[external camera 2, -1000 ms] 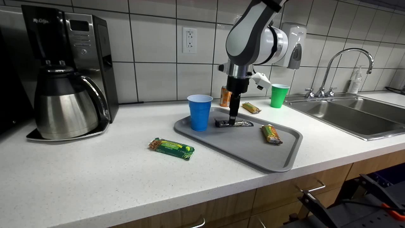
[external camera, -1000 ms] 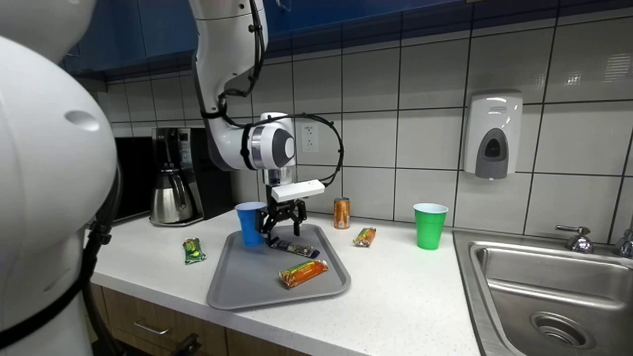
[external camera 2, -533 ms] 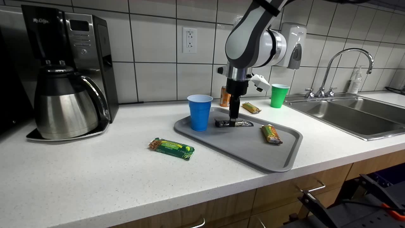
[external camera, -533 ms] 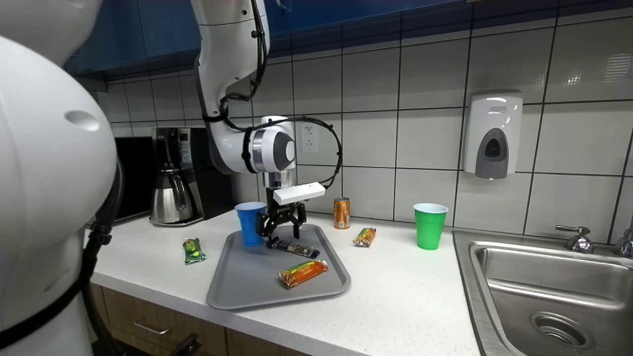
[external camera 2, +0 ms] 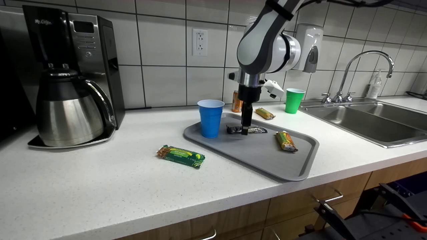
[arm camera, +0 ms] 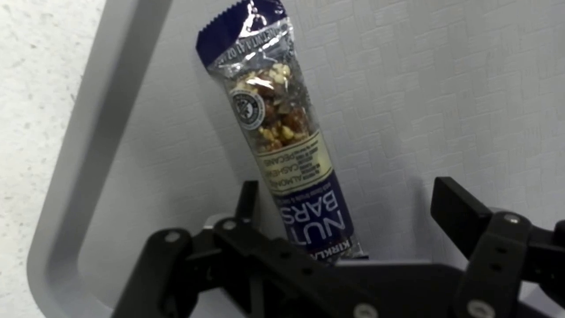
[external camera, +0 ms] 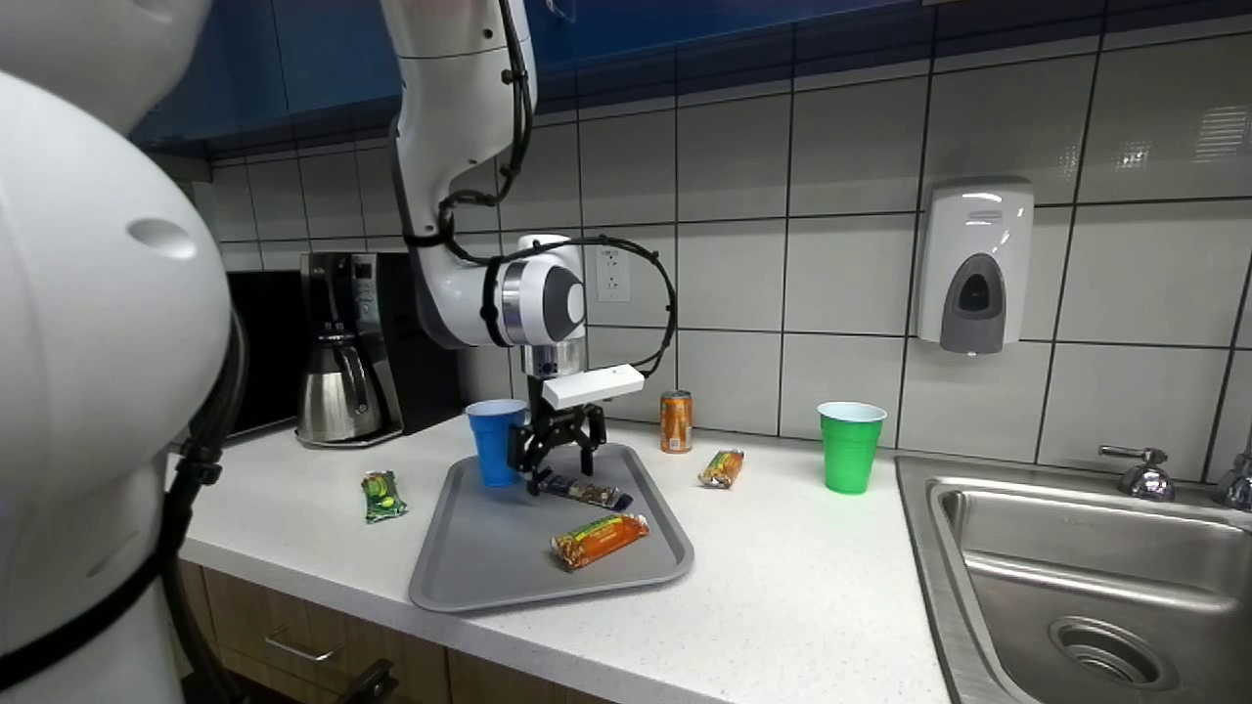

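Gripper [arm camera: 346, 192] with jaws spread, one ungrasped nut bar [arm camera: 289, 137] between.
Near them, one blue cup [external camera 2: 210, 120] and one orange bar [external camera: 600, 541] are borne by one tray [external camera: 489, 557].

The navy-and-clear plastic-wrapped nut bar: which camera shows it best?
The wrist view: the nut bar looks large, its lettering readable. Both exterior views show it small on the flat grey tray; in an exterior view a black gripper finger overlaps it.
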Available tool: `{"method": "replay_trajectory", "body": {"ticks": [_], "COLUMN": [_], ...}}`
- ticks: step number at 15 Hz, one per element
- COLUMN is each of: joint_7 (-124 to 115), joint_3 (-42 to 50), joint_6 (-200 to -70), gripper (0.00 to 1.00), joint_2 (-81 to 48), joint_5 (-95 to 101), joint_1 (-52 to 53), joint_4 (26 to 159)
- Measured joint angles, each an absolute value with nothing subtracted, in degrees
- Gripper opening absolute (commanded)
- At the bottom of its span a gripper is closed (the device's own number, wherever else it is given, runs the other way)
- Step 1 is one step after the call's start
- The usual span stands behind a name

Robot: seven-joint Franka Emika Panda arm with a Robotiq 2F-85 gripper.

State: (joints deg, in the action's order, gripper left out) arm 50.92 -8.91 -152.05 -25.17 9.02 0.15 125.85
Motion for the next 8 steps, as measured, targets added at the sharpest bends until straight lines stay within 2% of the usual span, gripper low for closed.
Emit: {"method": "replay_trajectory", "body": {"ticks": [5, 6, 8], "joint_7": [50.96, 50.96, 50.97], "joint_3": [-8.87, -8.85, -8.82], "joint_6": [-152.05, -152.05, -152.05], "gripper": [1.0, 0.8, 0.68], "joint_2": [-26.42, -26.62, -27.03], "joint_5": [9.04, 9.04, 9.05], "joint_1": [0.12, 0.11, 0.09], "joint_4": [125.11, 124.97, 124.64]}}
